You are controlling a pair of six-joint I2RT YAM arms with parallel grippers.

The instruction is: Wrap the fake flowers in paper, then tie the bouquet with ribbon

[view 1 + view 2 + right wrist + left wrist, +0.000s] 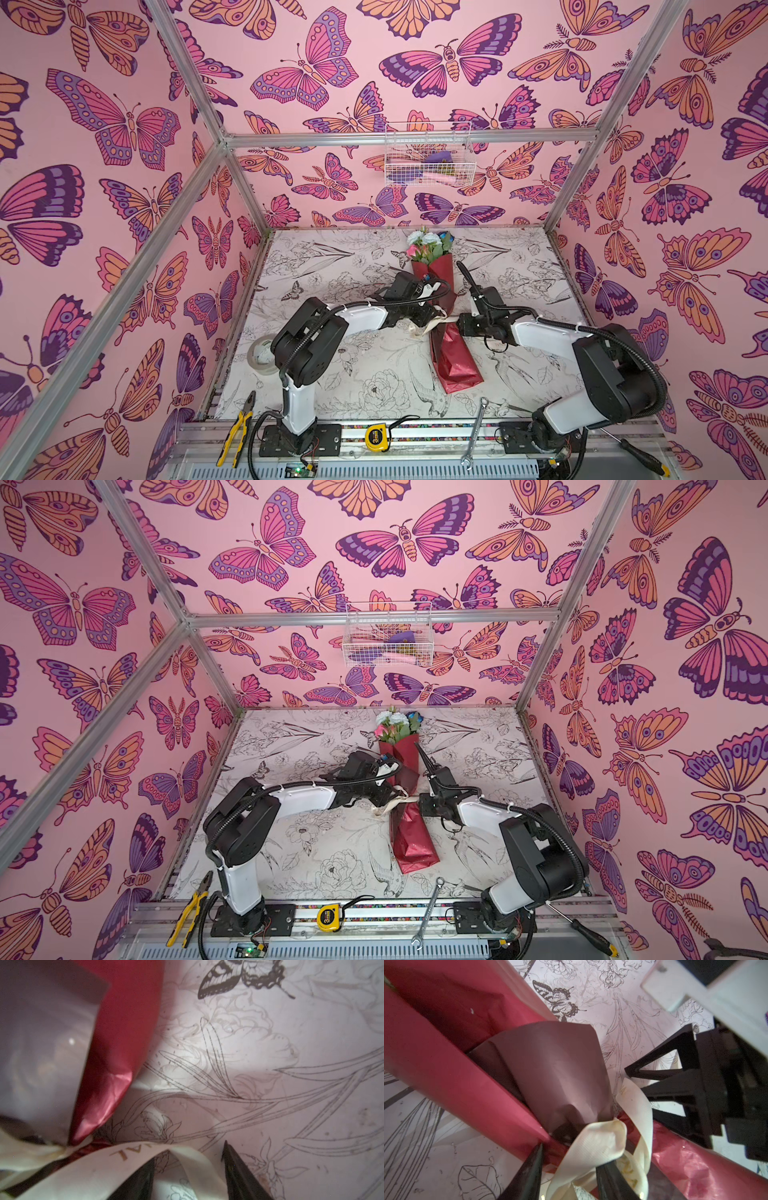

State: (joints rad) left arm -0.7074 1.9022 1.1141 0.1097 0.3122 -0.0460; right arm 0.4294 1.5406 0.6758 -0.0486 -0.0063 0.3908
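The bouquet of fake flowers lies along the middle of the table, its heads toward the back wall, wrapped in dark red paper. A cream ribbon circles its narrow waist in loose loops. My left gripper is at the waist from the left, open, with a ribbon loop standing between its fingers. From the right, my right gripper is open too; a ribbon strand drapes over one finger and runs between both.
A tape roll sits at the table's left edge. Pliers, a tape measure, a wrench and a screwdriver lie along the front rail. A wire basket hangs on the back wall.
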